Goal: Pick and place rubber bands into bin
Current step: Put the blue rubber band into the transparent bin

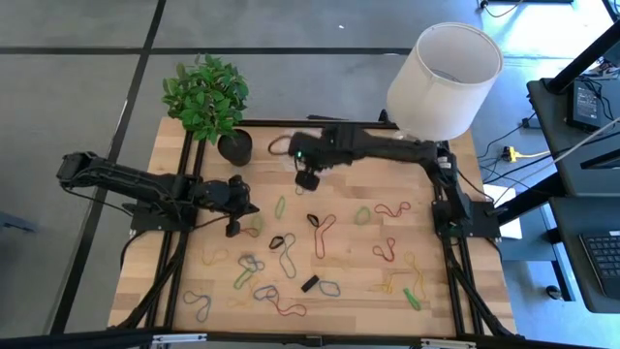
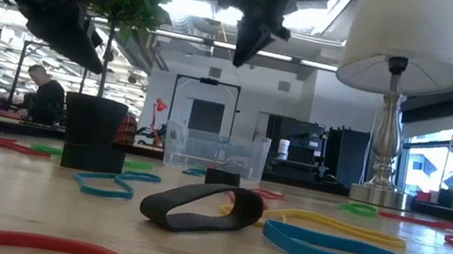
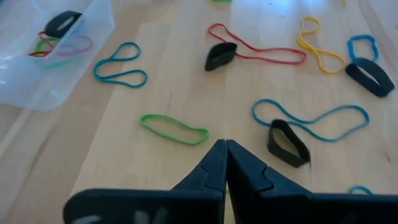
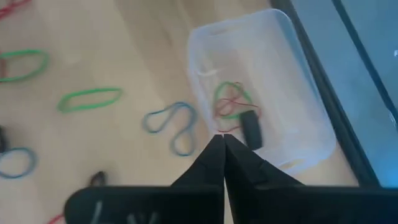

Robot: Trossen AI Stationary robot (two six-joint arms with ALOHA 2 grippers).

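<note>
Already both tools are pressed together empty, the left tool (image 3: 224,163) low near the green band (image 3: 174,129), the right tool (image 4: 222,155) above the bin (image 4: 298,81) at twelve o'clock, so another descent could snag loose rubber bands (image 1: 320,233) across the tabletop (image 1: 465,301).

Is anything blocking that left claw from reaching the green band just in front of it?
Nothing visible does. The left gripper, shut and empty, has only bare table between it and the green rubber band.

Wooden table (image 1: 426,242): rubber bands (image 1: 325,233) scattered centre to 6 o'clock (several colours); bin (image 4: 273,81), plant pot (image 1: 235,147), lamp (image 1: 444,78) toward 12.
</note>
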